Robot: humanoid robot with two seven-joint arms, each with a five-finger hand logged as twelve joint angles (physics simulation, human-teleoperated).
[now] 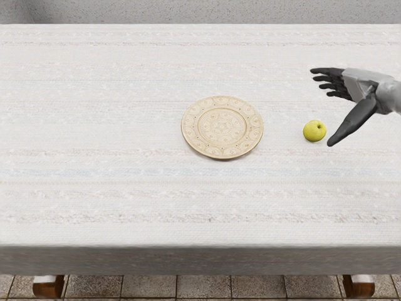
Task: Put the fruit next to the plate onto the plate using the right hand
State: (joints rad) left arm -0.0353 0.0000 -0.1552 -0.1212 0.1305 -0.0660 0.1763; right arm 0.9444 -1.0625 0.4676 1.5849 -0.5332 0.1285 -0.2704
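Head view: a long table [125, 200] under a pale woven cloth fills the scene, with tiled floor and wooden feet at the bottom edge. A round, patterned tan plate [222, 127] lies near the table's middle. The yellow-green fruit [314, 130] sits on the cloth at the plate's 3 o'clock, apart from its rim. The right hand [358, 88] hovers at the fruit's 1 o'clock, fingers [327, 79] spread and holding nothing, with the thumb pointing down just beside the fruit.

Open tabletop [285, 135] between fruit [314, 130] and plate [190, 128], room all around
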